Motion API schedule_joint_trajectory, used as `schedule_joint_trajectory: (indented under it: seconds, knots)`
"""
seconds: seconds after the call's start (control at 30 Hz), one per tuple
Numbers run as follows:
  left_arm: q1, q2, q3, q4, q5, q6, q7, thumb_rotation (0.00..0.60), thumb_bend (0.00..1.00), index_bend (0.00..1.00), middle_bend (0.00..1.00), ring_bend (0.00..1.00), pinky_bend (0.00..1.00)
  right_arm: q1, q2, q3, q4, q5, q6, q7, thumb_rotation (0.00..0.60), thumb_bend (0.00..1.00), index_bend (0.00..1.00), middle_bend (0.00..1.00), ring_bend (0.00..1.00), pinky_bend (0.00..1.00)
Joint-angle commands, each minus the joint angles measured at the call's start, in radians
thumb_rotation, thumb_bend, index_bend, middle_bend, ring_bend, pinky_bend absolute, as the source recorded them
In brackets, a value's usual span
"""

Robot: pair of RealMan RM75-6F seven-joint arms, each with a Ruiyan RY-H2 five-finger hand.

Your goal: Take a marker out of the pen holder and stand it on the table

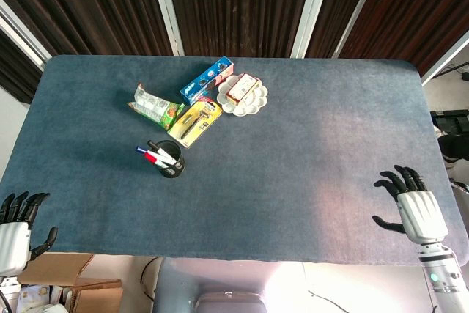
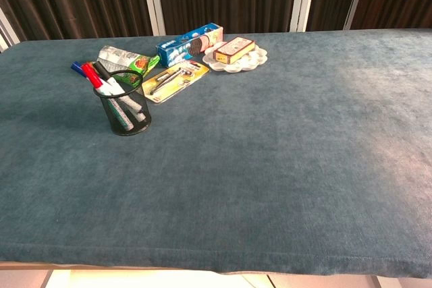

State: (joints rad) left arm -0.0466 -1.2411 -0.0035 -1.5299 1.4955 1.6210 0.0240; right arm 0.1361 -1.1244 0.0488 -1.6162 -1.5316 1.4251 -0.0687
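Note:
A black mesh pen holder stands on the left part of the blue-grey table. It holds three markers with black, red and blue caps, leaning toward the left. My left hand hovers at the table's near left corner, fingers spread, holding nothing. My right hand rests over the near right edge, fingers spread and empty. Both hands are far from the holder. Neither hand shows in the chest view.
Behind the holder lie a green snack packet, a yellow blister pack, a blue cookie box and a white flower-shaped dish with a small box in it. A cardboard box sits below the near left edge.

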Motion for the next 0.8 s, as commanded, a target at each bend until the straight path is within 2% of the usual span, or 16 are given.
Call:
schedule_joint_trajectory:
  seconds: [0.03,0.23,0.3,0.47,0.67,0.8]
  knots:
    - [-0.004,0.006,-0.002,-0.01,0.004,-0.013,0.012,0.6,0.34,0.21,0.19,0.1,0.06,-0.001,0.001,-0.001,0.001,-0.001,0.002,0.003,0.6,0.21,0.46,0.34,0.15,0.23]
    - [-0.041,0.014,-0.027,-0.029,0.029,-0.042,0.013,0.6,0.34,0.25,0.23,0.15,0.1,-0.001,0.0,-0.001,0.003,-0.003,0.003,0.003,0.6,0.21,0.46,0.34,0.15,0.22]
    - [-0.079,0.013,-0.05,-0.041,0.054,-0.063,0.014,0.6,0.35,0.27,0.25,0.17,0.12,0.0,0.0,-0.001,0.002,-0.001,0.002,0.001,0.6,0.21,0.46,0.34,0.15,0.22]
    - [-0.228,0.004,-0.128,-0.066,0.059,-0.213,-0.003,0.6,0.4,0.34,0.3,0.25,0.19,0.001,-0.002,0.0,0.001,-0.001,0.001,-0.001,0.6,0.21,0.46,0.34,0.15,0.23]
    - [-0.406,-0.062,-0.243,0.001,-0.063,-0.418,0.026,0.6,0.42,0.36,0.31,0.26,0.24,0.001,-0.002,0.001,0.0,0.003,0.0,-0.004,0.6,0.21,0.46,0.34,0.15,0.23]
    - [-0.483,-0.12,-0.293,0.086,-0.168,-0.524,-0.009,0.6,0.42,0.33,0.3,0.25,0.24,-0.001,-0.001,0.001,0.002,0.005,0.003,0.001,0.6,0.21,0.46,0.34,0.15,0.23]
